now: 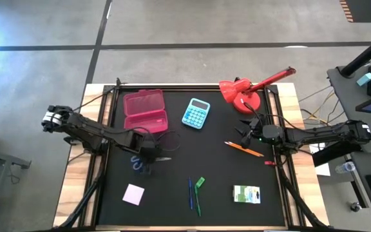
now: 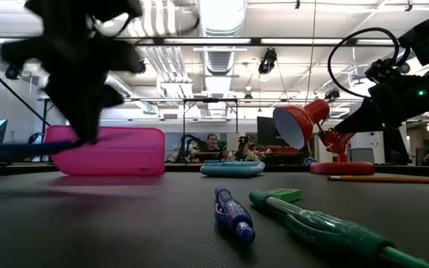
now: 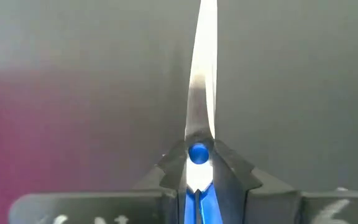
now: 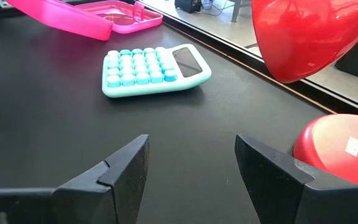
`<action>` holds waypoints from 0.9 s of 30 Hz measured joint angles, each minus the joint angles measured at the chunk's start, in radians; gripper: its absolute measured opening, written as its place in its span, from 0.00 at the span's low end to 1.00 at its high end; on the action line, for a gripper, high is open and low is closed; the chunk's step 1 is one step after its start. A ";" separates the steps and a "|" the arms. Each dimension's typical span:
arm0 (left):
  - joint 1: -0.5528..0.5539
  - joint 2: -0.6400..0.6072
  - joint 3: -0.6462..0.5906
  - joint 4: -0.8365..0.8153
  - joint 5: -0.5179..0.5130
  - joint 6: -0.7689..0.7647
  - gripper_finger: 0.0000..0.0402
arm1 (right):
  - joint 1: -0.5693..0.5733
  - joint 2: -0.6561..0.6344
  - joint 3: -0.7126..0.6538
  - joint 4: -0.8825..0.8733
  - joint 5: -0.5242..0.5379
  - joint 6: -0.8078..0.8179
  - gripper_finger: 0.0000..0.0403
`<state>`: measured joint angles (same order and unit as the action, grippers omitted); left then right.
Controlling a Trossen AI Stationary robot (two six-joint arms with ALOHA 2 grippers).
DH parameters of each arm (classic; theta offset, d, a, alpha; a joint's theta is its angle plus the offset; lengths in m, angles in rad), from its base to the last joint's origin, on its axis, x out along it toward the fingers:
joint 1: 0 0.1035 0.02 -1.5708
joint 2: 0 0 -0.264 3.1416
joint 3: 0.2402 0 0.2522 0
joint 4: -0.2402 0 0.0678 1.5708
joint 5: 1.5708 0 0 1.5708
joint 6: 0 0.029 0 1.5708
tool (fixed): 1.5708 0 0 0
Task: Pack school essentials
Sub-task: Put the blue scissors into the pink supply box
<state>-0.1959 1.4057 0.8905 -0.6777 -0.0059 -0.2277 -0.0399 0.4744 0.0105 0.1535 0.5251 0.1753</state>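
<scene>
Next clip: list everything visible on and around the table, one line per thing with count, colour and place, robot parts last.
pencil box: 1, pink, open, far left of the mat
calculator: 1, teal, far centre, right of the box
desk lamp: 1, red, far right corner
scissors: 1, blue handles, in the left gripper, left of centre
orange pencil: 1, orange, right side, near the right gripper
note pad: 1, pale pink, near left
blue pen: 1, blue, near centre
green pen: 1, green, beside the blue pen
eraser: 1, green, at the green pen's far end
packet: 1, white-green, near right
left gripper: shut on the scissors
right gripper: open, hovering by the lamp base
</scene>
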 joint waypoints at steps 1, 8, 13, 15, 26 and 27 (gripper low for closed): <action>0.000 -0.002 0.030 0.001 0.000 0.004 0.09 | 0.000 0.000 0.000 0.000 0.000 0.000 0.57; 0.029 -0.005 0.254 -0.004 -0.072 0.108 0.10 | 0.000 0.000 0.000 0.000 0.000 0.000 0.57; 0.109 -0.006 0.364 -0.010 -0.111 0.203 0.10 | 0.000 0.000 0.000 0.000 0.000 0.000 0.57; 0.154 -0.006 0.380 -0.011 -0.148 0.237 0.10 | 0.000 0.000 0.000 0.000 0.000 0.000 0.57; 0.486 -0.013 0.343 -0.143 -0.125 0.349 0.10 | 0.000 0.000 0.000 0.000 0.000 0.000 0.57; 0.514 -0.013 0.339 -0.165 -0.125 0.365 0.10 | 0.000 0.000 0.000 0.000 0.000 0.000 0.57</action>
<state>0.3183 1.3926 1.2298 -0.8424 -0.1306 0.1374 -0.0398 0.4743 0.0105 0.1532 0.5251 0.1753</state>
